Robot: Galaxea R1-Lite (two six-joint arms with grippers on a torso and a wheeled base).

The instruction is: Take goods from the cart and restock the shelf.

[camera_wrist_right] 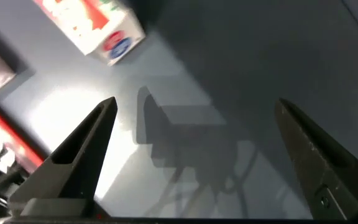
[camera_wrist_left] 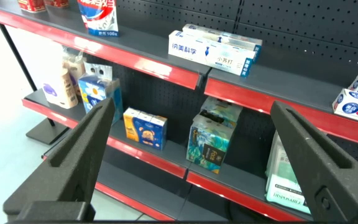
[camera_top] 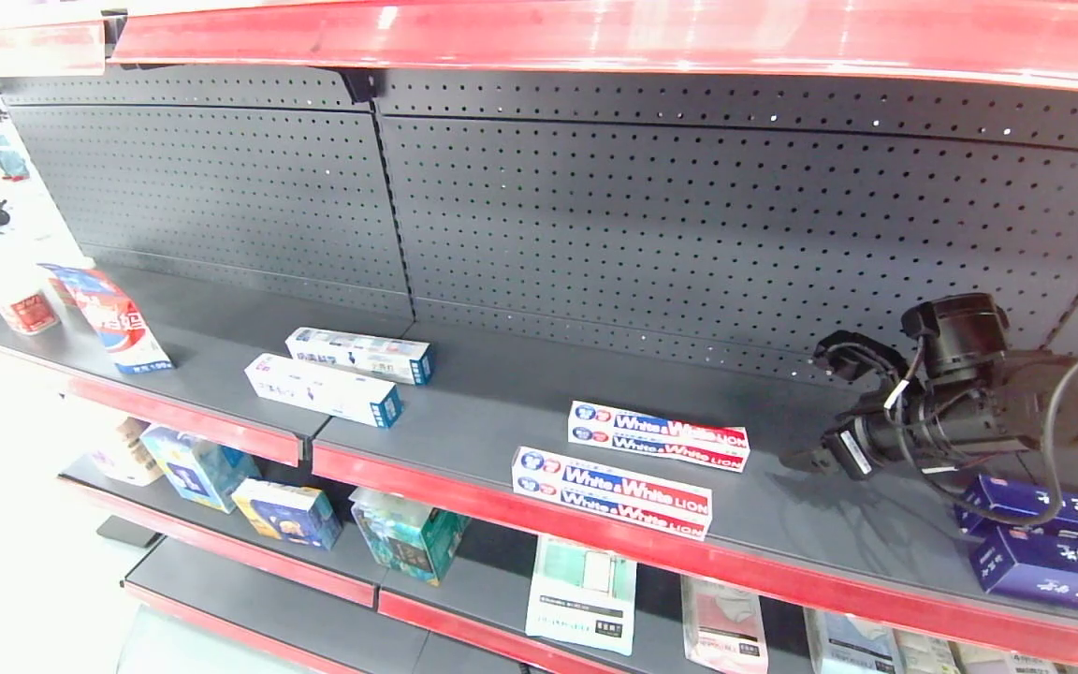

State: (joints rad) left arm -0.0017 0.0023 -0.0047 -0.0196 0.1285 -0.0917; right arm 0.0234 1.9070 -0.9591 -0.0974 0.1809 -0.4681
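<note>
Right end effector (camera_top: pixel 806 459) hangs just above the shelf (camera_top: pixel 502 393) board, its fingers spread apart with nothing between them. Two red-white-blue toothpaste boxes (camera_top: pixel 611 491) lie near it, toward the robot's left. Dark blue boxes (camera_top: pixel 1054 552) lie at the shelf's right end. Left end effector (camera_wrist_left: pixel 191 155) is likewise spread and empty, facing the lower shelves (camera_wrist_left: pixel 160 158). Farther left lie two white-blue toothpaste boxes (camera_top: pixel 324 389).
</note>
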